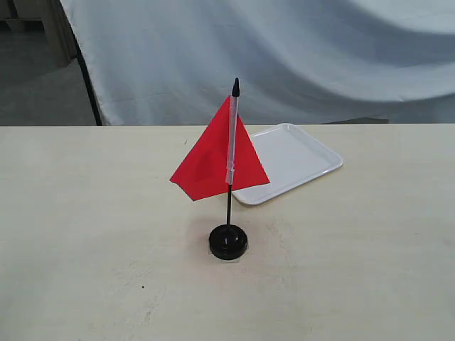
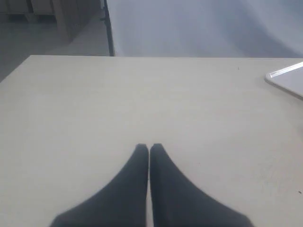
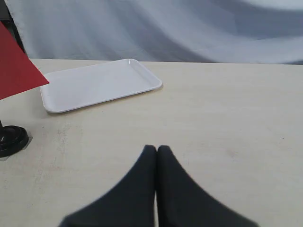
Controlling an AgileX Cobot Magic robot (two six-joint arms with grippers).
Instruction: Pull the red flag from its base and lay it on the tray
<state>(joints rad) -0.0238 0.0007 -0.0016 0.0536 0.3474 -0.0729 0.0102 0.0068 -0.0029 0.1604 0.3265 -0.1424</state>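
1. Left gripper [image 2: 149,147] and right gripper [image 3: 156,149] are both above the table [image 1: 85,234], each with its two fingers pressed together and holding nothing.
2. The red flag [image 1: 213,160] stands near the middle of the table. Its stick is vertical, with the pointed tip up and the foot in the base [image 1: 228,242].
3. Its cloth hangs as a triangle on both sides of the stick.
4. The tray [image 1: 298,160] lies flat just behind the flag, toward the right. The cloth hides its near left part in the exterior view.
5. A pale sheet [image 1: 284,50] hangs behind the table.
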